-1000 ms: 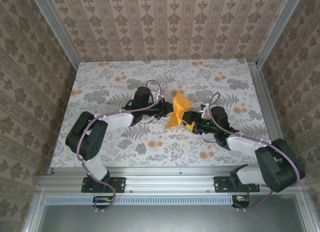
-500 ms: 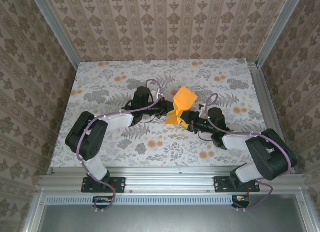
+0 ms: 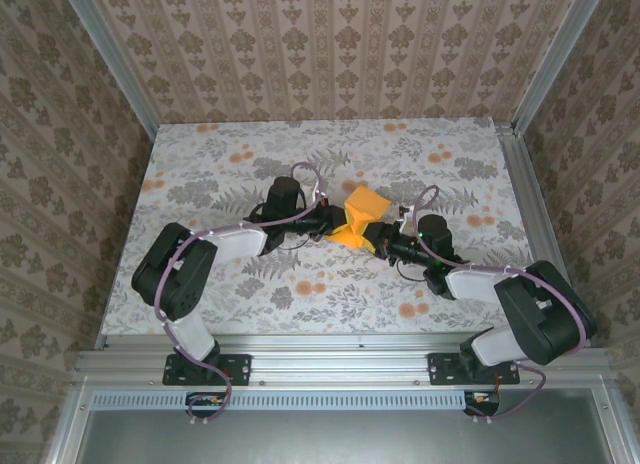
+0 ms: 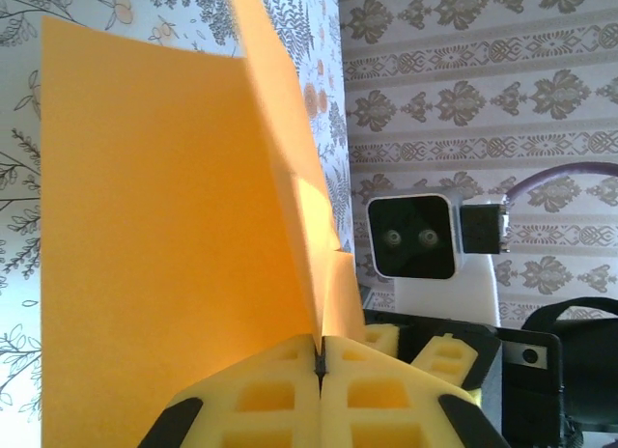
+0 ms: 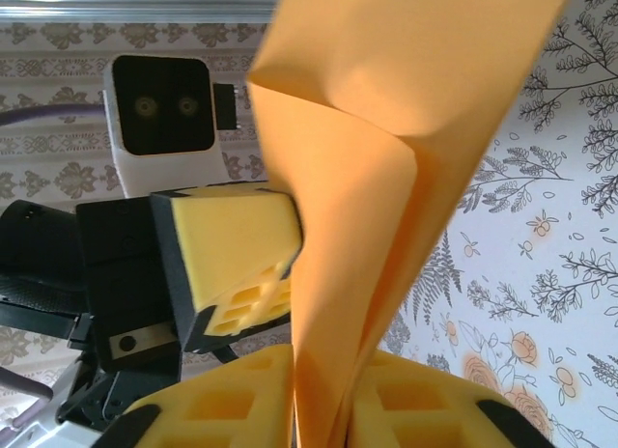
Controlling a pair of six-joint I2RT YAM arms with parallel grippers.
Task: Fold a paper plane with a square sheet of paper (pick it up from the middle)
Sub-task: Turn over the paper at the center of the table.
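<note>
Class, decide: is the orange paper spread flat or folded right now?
Folded. The orange paper bends into angled panels along a crease, pinched by left hand and right hand.

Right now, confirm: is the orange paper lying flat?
No, the paper stands creased, pinched by the left end effector and right end effector.

Thin matt orange sheet of paper (image 3: 361,212), smooth yellow plastic jaws, printed floral cloth (image 3: 220,154), brushed aluminium frame (image 3: 300,359)
</note>
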